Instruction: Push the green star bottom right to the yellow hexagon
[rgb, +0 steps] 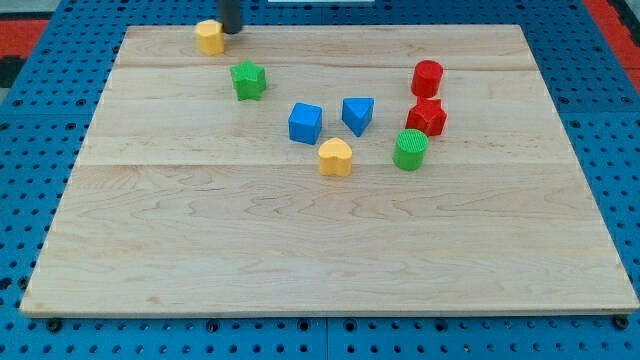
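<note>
Green star (248, 80) lies in the upper left part of the wooden board (300, 260), just below and to the view's right of the yellow hexagon (209, 37), with a small gap of bare wood between the two. The hexagon sits at the board's top edge. The dark rod comes down from the view's top, and the tip (231, 31) stands just at the hexagon's right side, very close to it or touching; the frame does not settle which. The tip is above the star and apart from it. The arm carries no hand or jaws, only this rod, so nothing is being gripped.

Nearer the middle of the board sit a blue cube (305, 123) and, to its right, a blue triangular block (358, 114), close but not touching. Just below and between them lies a yellow heart-shaped block (335, 157). Further to the view's right, a red cylinder (427, 78) stands above a red star-like block (426, 117), the two almost meeting, and a green cylinder (410, 149) sits just below that red block, near or against it.

The board rests on a blue perforated surface (40, 120). No brand, label or readable writing shows on any block, the board or the surround.
</note>
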